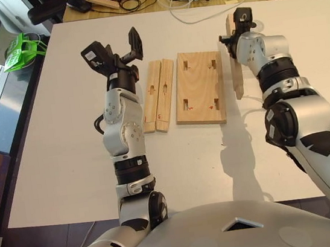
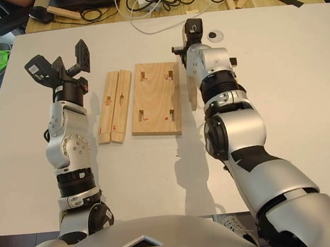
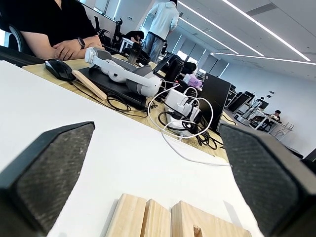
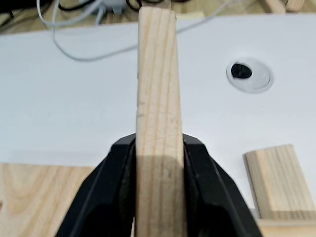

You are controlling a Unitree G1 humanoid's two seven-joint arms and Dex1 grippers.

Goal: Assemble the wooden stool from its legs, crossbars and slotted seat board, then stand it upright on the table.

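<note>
Right wrist view — R tool (image 4: pixel 157 148) grips leg (image 4: pixel 157 74), near end hidden; L tool (image 1: pixel 115 46) spread.

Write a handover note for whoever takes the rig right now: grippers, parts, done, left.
Left gripper: jaws open, empty, above the table, left of the parts.
Right gripper: jaws shut on a wooden piece, held along the right side of the board.
The board lies flat mid-table, slots up, nothing in them.
Pair of pieces: flat, side by side, just left of the board.
Another piece lies on the table right of the held one.
Done: one piece in the grip, nothing joined.
Left: all the joints, then stand the stool upright.
</note>
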